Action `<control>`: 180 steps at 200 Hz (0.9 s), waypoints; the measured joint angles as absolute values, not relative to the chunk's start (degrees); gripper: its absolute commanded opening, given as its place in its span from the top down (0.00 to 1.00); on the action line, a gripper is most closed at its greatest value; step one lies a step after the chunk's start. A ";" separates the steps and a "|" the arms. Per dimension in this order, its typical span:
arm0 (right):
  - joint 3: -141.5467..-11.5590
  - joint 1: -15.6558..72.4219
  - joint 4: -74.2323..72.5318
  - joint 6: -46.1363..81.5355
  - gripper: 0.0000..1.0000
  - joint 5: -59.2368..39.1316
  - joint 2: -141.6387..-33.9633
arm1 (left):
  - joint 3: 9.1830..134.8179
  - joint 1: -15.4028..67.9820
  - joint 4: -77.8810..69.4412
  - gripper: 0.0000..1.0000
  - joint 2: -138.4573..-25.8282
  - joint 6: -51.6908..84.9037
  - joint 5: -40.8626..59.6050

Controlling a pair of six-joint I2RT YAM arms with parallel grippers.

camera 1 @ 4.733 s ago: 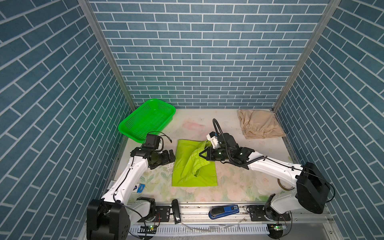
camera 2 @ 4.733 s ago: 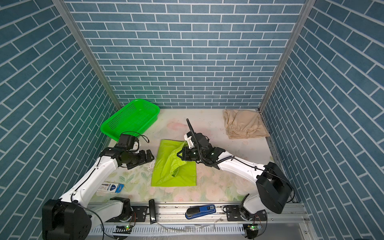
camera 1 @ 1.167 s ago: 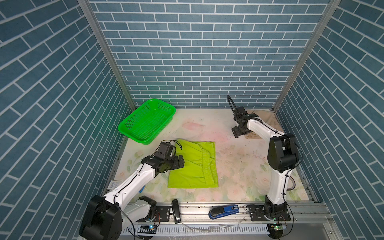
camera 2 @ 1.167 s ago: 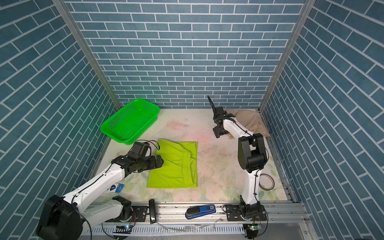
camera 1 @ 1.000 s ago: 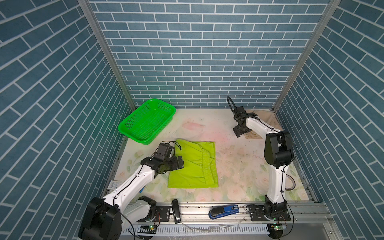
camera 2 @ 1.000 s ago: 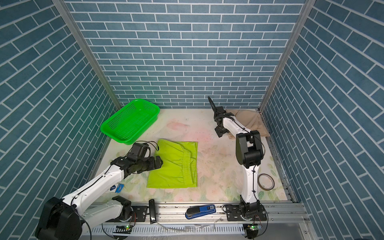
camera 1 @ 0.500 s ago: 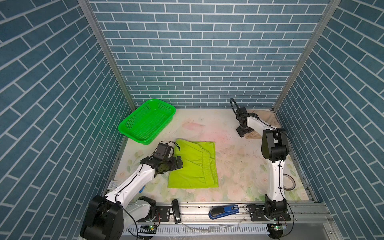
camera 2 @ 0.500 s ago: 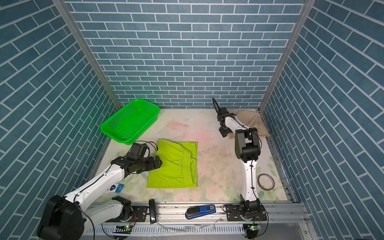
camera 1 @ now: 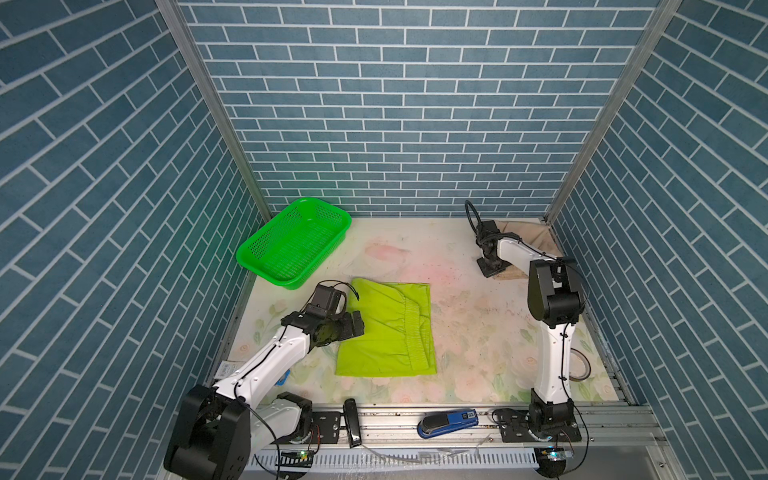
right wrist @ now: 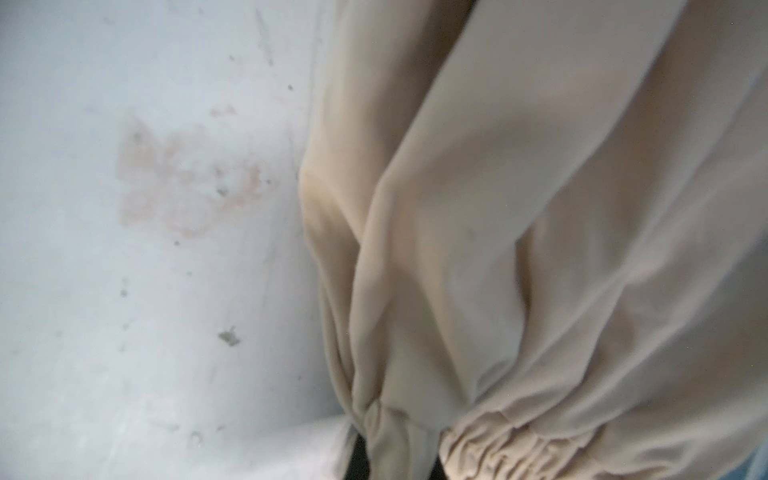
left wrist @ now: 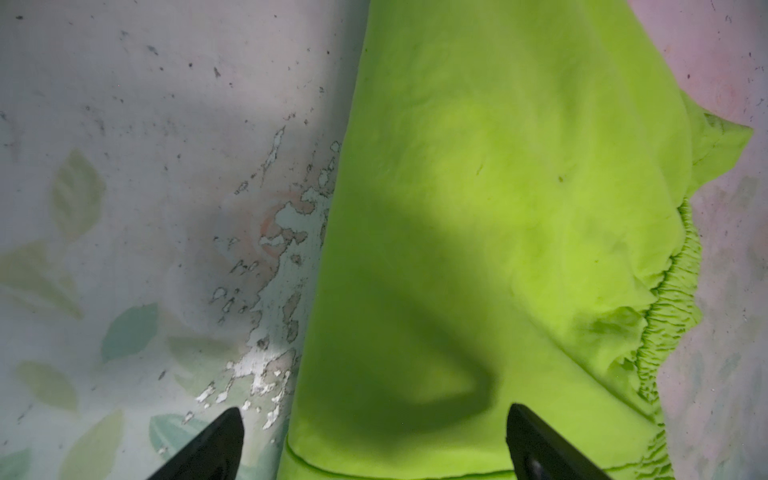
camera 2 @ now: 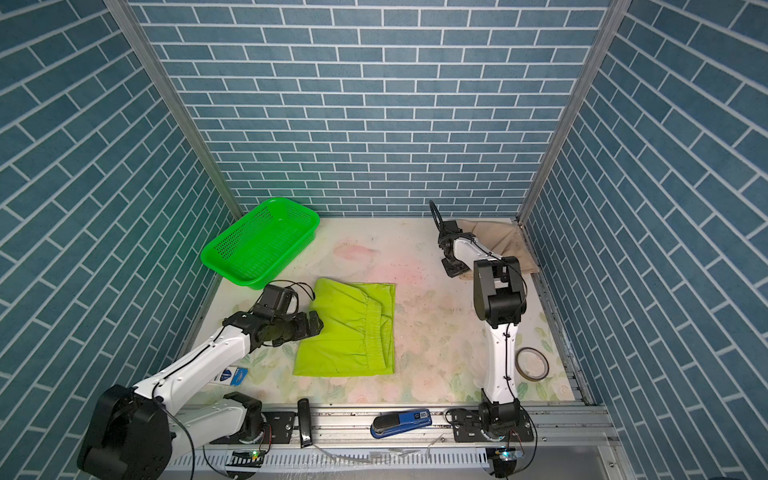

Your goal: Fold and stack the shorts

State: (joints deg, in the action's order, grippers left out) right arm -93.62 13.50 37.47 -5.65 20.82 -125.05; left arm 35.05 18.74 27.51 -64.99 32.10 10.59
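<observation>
Fingers (right wrist: pixel 359 457) of right gripper (camera 1: pixel 493 269) just went from apart to clamped on beige shorts (camera 1: pixel 536 239) at far right corner of surface (camera 1: pixel 465 332), so 2nd pair can likely come in for folding; left gripper (camera 1: pixel 355 328) w/ fingers apart over lime green shorts (camera 1: pixel 390 332), toward left edge.

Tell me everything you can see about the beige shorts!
The beige shorts are soft, wrinkly cloth, lying crumpled in the far right corner of the table. A gathered stretchy band shows in the right wrist view. The right gripper is shut, pinching a bunched edge beside that band. The white arm covers part of them in both top views.
</observation>
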 measured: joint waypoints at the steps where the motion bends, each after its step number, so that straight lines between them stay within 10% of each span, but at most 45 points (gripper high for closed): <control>1: -93.30 13.52 37.45 -5.50 1.00 20.64 -124.79 | 35.05 18.70 27.51 0.00 -64.99 32.10 10.59; 159: -66.89 43.11 43.13 23.09 1.00 8.14 -98.08 | 36.40 13.02 23.97 0.00 -67.13 29.08 11.99; 180: -66.89 44.47 43.57 25.28 0.68 6.24 -97.14 | 36.42 12.99 23.29 0.00 -67.88 28.99 12.21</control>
State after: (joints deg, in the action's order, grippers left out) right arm -66.89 44.47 43.57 25.28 6.24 -97.14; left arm 36.42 12.99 23.29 -67.88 28.99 12.21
